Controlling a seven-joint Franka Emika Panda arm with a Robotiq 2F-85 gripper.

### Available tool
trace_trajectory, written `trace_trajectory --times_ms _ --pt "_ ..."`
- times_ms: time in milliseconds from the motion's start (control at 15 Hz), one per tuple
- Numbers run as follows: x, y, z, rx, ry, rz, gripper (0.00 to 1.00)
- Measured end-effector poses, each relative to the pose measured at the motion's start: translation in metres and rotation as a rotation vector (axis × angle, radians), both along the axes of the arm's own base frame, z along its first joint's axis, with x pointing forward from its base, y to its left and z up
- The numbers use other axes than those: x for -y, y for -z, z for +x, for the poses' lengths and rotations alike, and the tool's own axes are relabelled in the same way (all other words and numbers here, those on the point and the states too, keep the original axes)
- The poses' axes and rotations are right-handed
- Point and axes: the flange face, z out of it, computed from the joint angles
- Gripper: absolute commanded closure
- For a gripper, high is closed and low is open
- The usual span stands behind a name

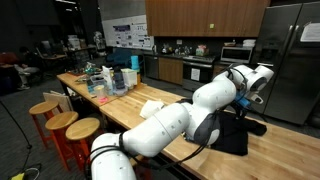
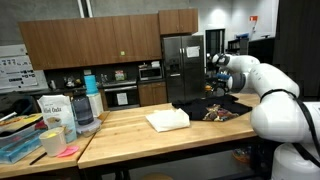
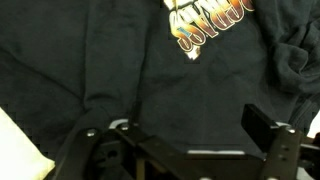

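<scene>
Nearest the lens, my black two-fingered gripper (image 3: pixel 175 128) is hanging with its jaws standing wide apart, holding nothing, right over the black cotton T-shirt with an orange and yellow print (image 3: pixel 120 60). That shirt is lying rumpled across the middle part of the light wooden tabletop (image 2: pixel 130 132), with a folded white cloth (image 2: pixel 167 120) sitting just beside it towards the table's left end. I am judging it light, soft and limp — sagging wherever it is lifted. Its bunched fold (image 3: pixel 292 58) beside the print is looking like the best place to pinch — flat cloth is offering my fingers little.
</scene>
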Motion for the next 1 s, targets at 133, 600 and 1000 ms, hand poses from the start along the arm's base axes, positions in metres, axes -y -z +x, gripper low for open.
trace_trajectory --times_ms 133,600,1000 --pt "0.009 -0.005 -0.003 0.012 0.013 -0.013 0.0" --pt "0.099 -0.051 -0.043 0.097 0.195 -0.093 0.0" --pt "0.126 -0.049 -0.061 0.073 0.263 -0.099 0.0"
